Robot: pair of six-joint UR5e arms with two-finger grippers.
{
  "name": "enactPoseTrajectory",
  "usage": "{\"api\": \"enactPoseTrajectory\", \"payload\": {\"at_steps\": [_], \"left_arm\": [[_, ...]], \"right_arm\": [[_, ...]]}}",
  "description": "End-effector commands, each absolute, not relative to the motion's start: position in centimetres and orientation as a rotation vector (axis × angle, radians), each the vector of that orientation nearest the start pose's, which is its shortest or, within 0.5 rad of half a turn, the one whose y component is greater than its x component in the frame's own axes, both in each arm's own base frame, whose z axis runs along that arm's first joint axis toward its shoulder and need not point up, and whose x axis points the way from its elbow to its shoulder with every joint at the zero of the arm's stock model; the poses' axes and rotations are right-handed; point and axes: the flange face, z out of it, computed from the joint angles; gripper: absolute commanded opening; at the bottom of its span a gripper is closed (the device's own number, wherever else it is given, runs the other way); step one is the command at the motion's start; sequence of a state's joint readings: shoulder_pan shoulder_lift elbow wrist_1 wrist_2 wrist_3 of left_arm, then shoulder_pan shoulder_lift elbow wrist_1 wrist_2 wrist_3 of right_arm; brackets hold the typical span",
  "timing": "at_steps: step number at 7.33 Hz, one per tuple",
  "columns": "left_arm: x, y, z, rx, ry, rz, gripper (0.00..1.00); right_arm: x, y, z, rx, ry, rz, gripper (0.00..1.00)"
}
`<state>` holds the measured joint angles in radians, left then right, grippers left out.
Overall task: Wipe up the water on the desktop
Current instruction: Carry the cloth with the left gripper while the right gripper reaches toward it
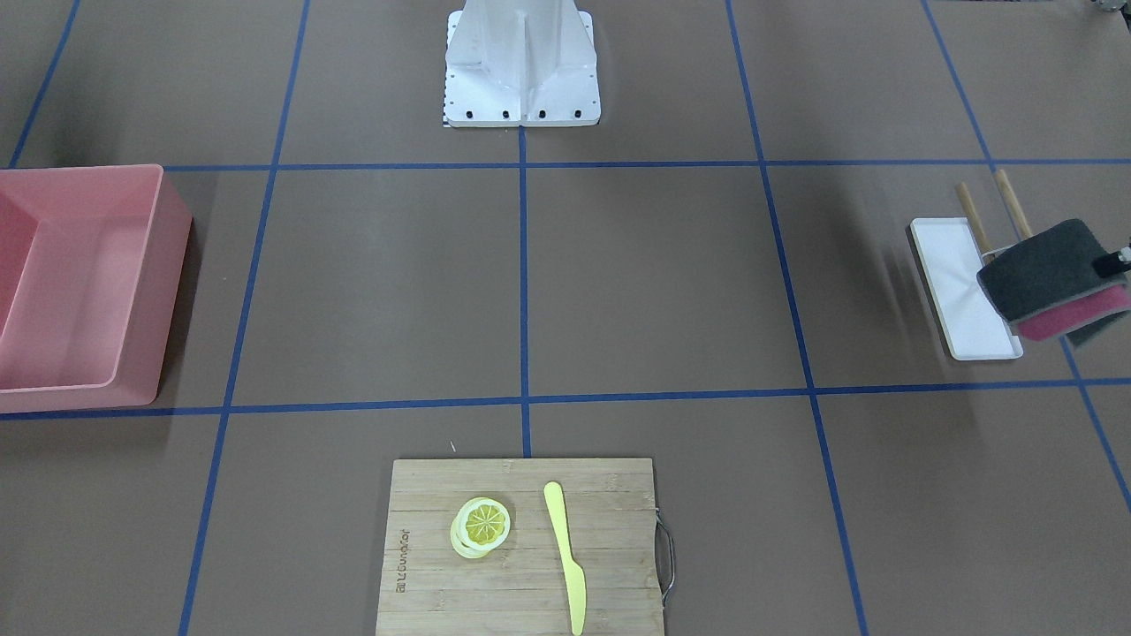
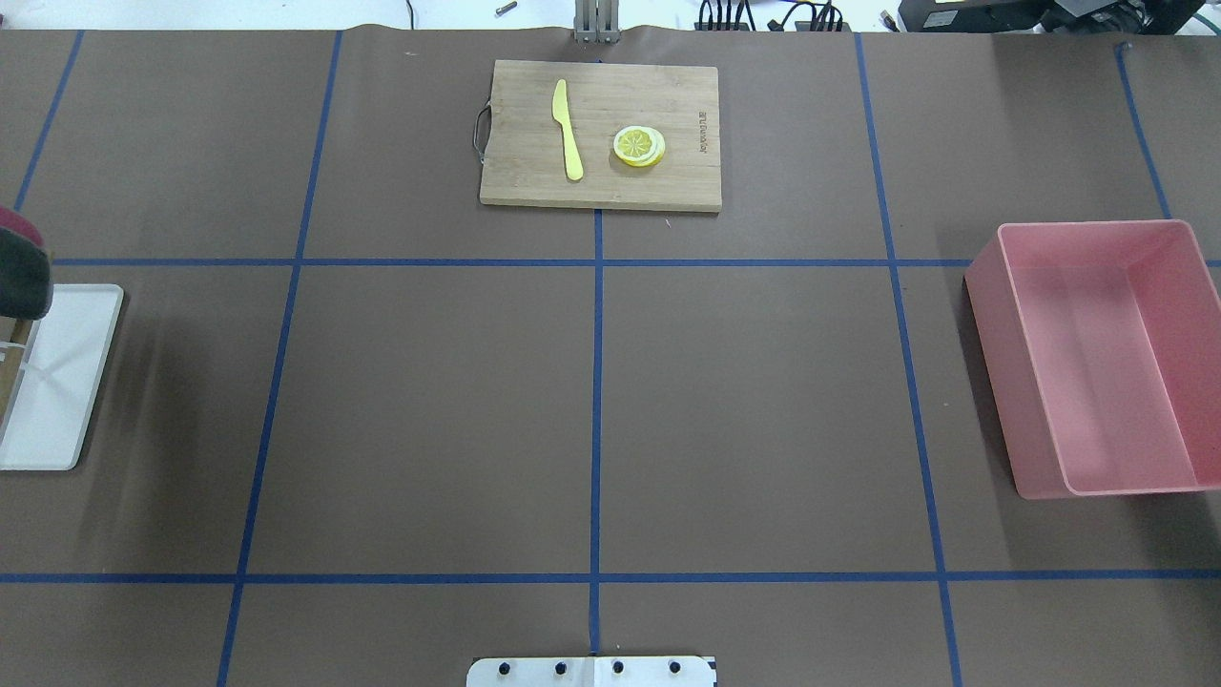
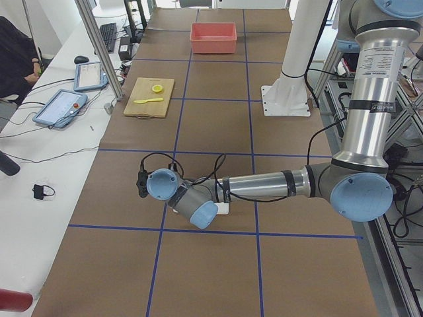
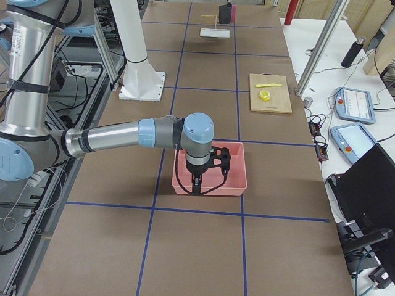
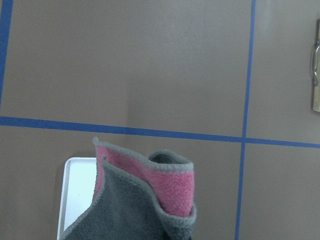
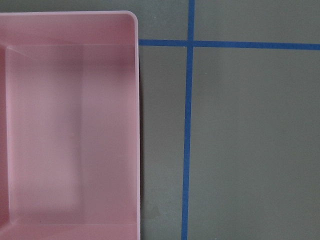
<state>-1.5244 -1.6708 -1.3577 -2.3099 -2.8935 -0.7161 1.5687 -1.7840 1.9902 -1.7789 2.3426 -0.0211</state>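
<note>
Exterior front-facing: left gripper (image 1: 1110, 262) clamps cloth (image 1: 1051, 278) above desktop (image 1: 654, 283); right gripper (image 4: 197, 184): cannot tell.

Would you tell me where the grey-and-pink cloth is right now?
The grey-and-pink cloth hangs at the front-facing view's far right, on the robot's left side, lifted over the white tray.

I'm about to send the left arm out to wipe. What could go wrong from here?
1. No water shows anywhere on the desktop, so the wipe target is uncertain.
2. The cloth hangs folded and bunched from the left gripper; it may slip or wipe with little contact.
3. Two wooden sticks lie partly on the white tray beside the cloth; it could snag them.
</note>
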Motion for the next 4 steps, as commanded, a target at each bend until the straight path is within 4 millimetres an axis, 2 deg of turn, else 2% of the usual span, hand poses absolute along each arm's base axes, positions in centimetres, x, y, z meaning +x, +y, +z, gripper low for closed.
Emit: {"api": "enactPoseTrajectory", "payload": {"at_steps": [1, 2, 3, 4], "left_arm": [[-2.6, -55.0, 51.0, -0.023, 1.41, -0.245, 0.0], [-2.5, -56.4, 47.7, -0.047, 1.42, -0.288, 0.0], [-2.1, -57.7, 45.1, -0.064, 1.425, -0.314, 0.0], [-1.7, -58.6, 43.7, -0.06, 1.427, -0.306, 0.0]], "right_arm": [[5.9, -39.5, 55.0, 0.047, -0.817, -0.038, 1.0], [5.8, -41.0, 53.4, 0.07, -0.832, -0.039, 1.0], [5.6, -41.3, 52.8, 0.08, -0.854, -0.034, 1.0], [5.0, -41.7, 50.9, 0.173, -0.876, -0.099, 1.0]]}}
